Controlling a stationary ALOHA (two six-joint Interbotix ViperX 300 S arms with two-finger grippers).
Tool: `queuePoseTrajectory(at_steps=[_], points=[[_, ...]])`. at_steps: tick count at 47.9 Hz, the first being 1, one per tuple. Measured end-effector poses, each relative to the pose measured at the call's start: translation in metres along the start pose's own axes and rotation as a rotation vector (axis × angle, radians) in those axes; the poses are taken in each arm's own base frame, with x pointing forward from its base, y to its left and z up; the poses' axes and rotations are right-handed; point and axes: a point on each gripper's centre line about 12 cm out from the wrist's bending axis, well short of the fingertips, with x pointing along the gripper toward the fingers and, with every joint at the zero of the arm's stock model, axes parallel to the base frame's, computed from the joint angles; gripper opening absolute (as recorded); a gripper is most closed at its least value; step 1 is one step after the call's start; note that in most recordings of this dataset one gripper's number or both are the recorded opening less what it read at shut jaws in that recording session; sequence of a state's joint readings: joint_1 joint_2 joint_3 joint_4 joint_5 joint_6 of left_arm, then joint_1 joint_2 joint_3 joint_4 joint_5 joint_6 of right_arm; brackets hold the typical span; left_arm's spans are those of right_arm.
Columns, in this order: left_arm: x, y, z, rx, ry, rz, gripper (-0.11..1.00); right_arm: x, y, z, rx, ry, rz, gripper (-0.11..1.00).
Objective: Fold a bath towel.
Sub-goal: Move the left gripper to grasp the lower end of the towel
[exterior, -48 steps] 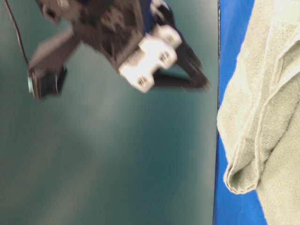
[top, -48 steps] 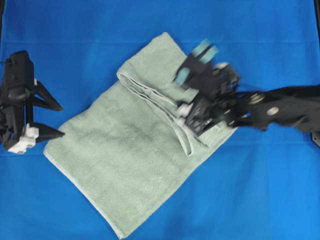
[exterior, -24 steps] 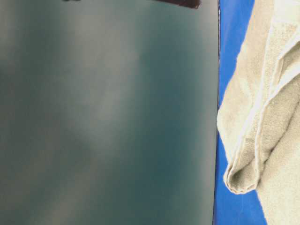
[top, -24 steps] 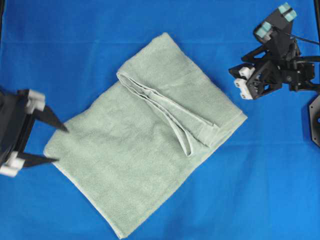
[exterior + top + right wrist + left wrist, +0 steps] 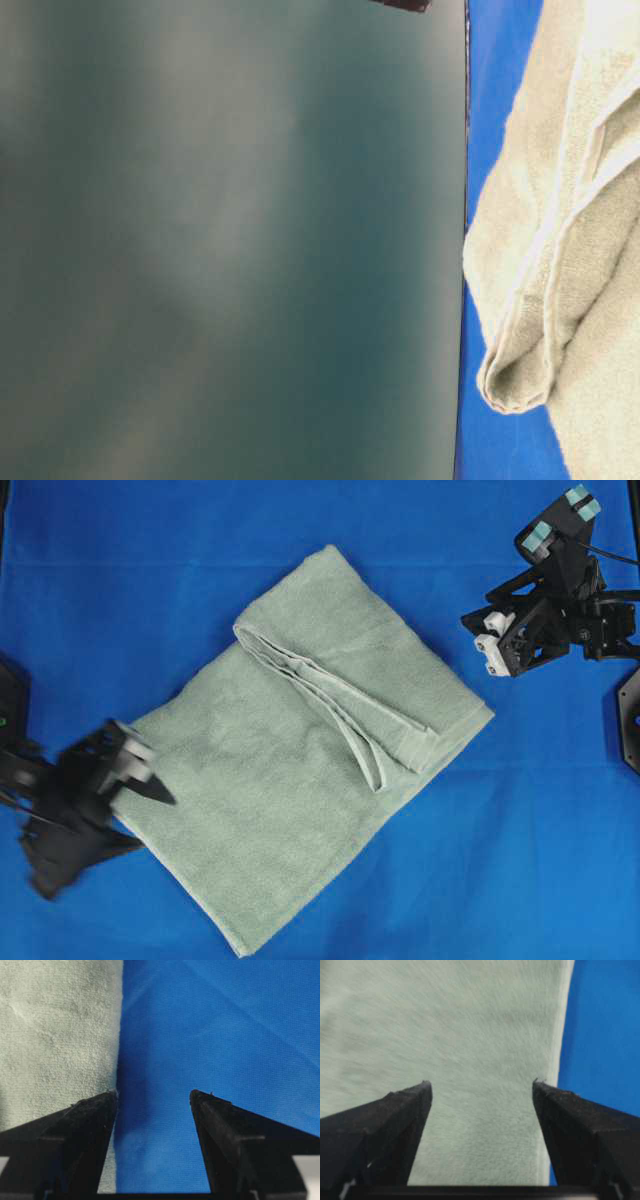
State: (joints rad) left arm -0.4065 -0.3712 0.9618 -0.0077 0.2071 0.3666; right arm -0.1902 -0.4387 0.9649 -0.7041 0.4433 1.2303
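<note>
First fold done; I have the left gripper [image 5: 140,798], jaws spread and empty, at the towel [image 5: 300,740] lower-left corner; right gripper [image 5: 480,630] spread, empty, upper right. Next: pinch that corner.

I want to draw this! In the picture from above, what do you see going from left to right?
Left gripper with open jaws → towel → right gripper with open jaws, all on the blue cloth.

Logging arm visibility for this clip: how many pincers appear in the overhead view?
2. The left pincer is at the plain pale sage-green terry-cloth towel's lower-left corner; the right pincer hangs over blue cloth, upper right.
</note>
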Motion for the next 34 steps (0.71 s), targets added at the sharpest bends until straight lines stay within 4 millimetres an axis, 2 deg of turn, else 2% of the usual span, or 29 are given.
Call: queuePoseTrajectory(at_steps=[10,17,24,27,34], points=[[0.056,-0.009,-0.01,0.019,0.207,-0.09,0.77,0.001,-0.004,-0.004,-0.007,0.012,-0.024,0.62],[0.075,-0.011,-0.014,0.035,0.26,-0.112,0.77,0.001,-0.007,-0.005,-0.007,0.02,-0.039,0.62],[0.083,-0.009,-0.018,0.052,0.279,-0.116,0.73,0.001,-0.007,-0.006,-0.008,0.021,-0.04,0.62],[0.084,-0.007,-0.018,0.047,0.283,-0.115,0.63,0.001,-0.007,-0.006,-0.006,0.021,-0.04,0.62],[0.085,-0.006,-0.019,0.048,0.288,-0.115,0.24,0.001,-0.007,-0.006,-0.008,0.021,-0.04,0.62]])
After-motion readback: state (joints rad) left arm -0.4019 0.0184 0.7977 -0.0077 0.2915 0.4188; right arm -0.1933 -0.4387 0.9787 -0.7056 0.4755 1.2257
